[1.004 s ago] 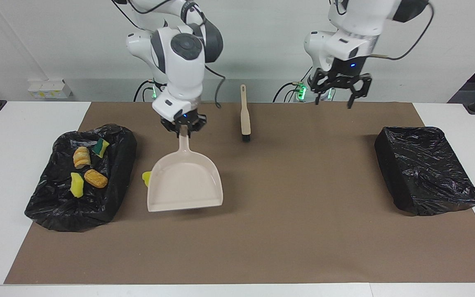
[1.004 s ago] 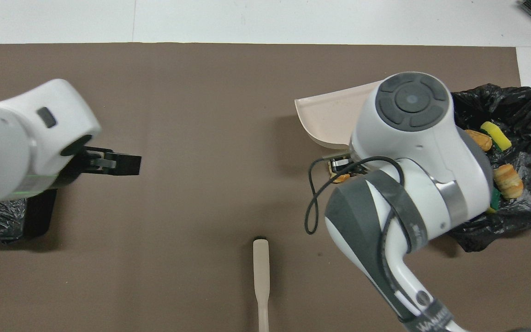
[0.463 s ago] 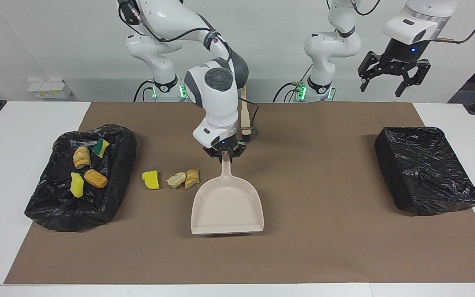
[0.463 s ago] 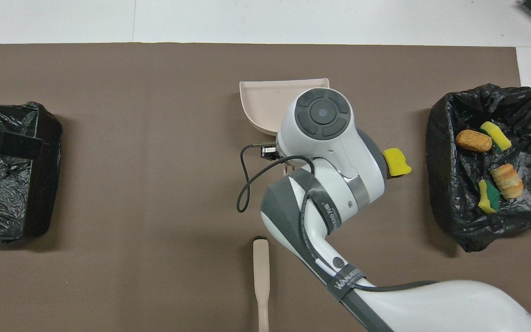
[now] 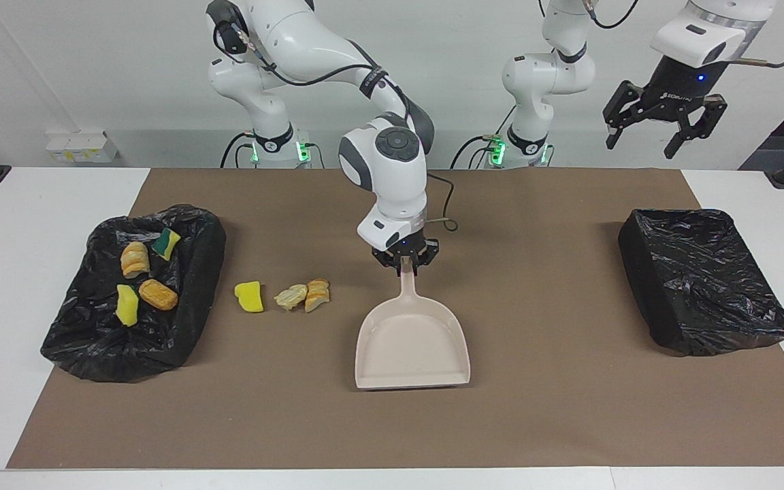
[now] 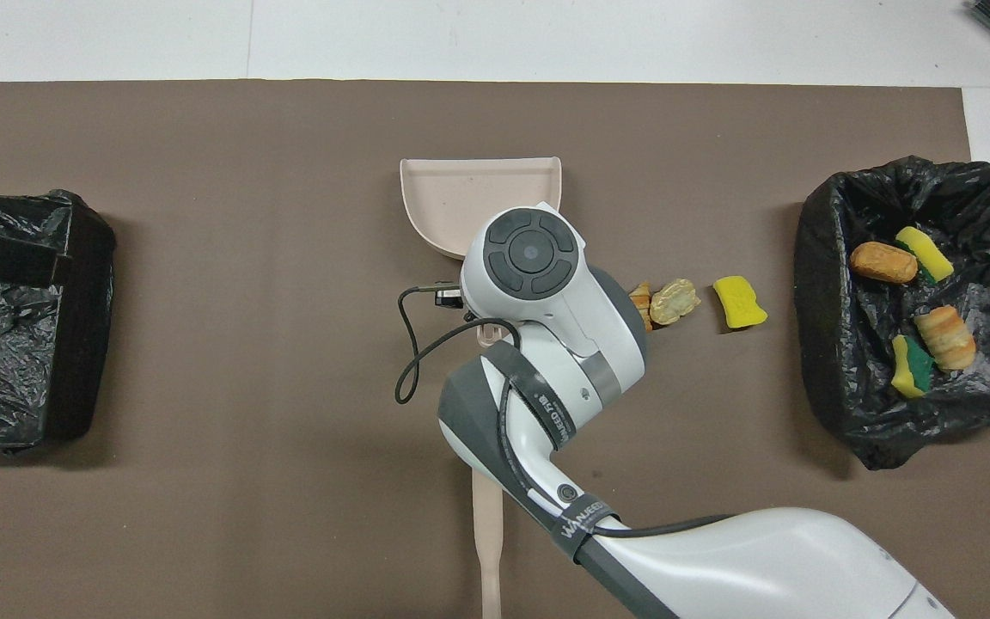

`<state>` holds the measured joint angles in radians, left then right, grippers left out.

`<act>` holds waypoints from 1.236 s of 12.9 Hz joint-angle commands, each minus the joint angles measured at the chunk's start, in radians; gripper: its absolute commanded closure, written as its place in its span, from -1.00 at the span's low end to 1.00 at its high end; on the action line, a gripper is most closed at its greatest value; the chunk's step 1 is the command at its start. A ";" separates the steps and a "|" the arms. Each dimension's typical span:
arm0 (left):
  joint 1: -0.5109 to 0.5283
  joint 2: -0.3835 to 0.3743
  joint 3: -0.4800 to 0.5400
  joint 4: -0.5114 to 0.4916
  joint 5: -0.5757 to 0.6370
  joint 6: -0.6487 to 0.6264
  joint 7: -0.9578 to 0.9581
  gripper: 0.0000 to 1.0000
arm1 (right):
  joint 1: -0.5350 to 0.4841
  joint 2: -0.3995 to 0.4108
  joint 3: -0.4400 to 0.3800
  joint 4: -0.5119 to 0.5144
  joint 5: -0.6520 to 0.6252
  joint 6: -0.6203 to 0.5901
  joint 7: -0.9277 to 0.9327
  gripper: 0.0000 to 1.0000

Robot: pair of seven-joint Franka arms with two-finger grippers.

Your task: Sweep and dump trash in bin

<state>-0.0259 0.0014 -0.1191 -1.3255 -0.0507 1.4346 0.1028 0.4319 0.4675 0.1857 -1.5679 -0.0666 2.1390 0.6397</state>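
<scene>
Pinched on the handle of the beige plastic dustpan [image 5: 412, 340], the right gripper [image 5: 405, 262] has its jaws pressed against that handle near the middle of the brown mat [image 5: 535, 408]; the left gripper [image 5: 664, 126] hangs with its jaws spread wide, waiting in the air above the mat, at the left arm's end.

Going across the facing view from its left, the black-lined bin [image 5: 188, 327] sits at the mat's edge toward the right arm's end of the table. Four pieces of trash lie in it: a tan bread-like roll [image 5: 135, 259], a green-backed yellow sponge piece [image 5: 167, 243], a plain yellow sponge piece [image 5: 126, 304] and an orange-brown bread chunk [image 5: 158, 294]. On the mat just beside that bin lies a loose yellow sponge scrap [image 5: 249, 297], then a pale crumpled bread scrap [image 5: 290, 297] touching a striped bread chunk [image 5: 318, 295]. The dustpan comes next, its open lip toward the mat's edge farthest from the robots, apart from the loose scraps. A beige brush handle [image 6: 488, 550] shows in the overhead view at the mat's edge nearest the robots, partly under the right arm. A second black-lined bin [image 5: 698, 286] stands at the mat's edge toward the left arm's end.
</scene>
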 commanded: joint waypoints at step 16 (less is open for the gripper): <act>0.000 -0.067 -0.020 -0.063 -0.001 -0.065 -0.026 -1.00 | 0.020 -0.256 -0.003 -0.075 0.111 -0.296 -0.054 -1.00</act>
<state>-0.0227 -0.0459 -0.1288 -1.3603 -0.0504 1.3318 0.0893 0.4325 0.2765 0.1837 -1.6056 0.0035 1.9138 0.6007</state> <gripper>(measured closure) 0.000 0.000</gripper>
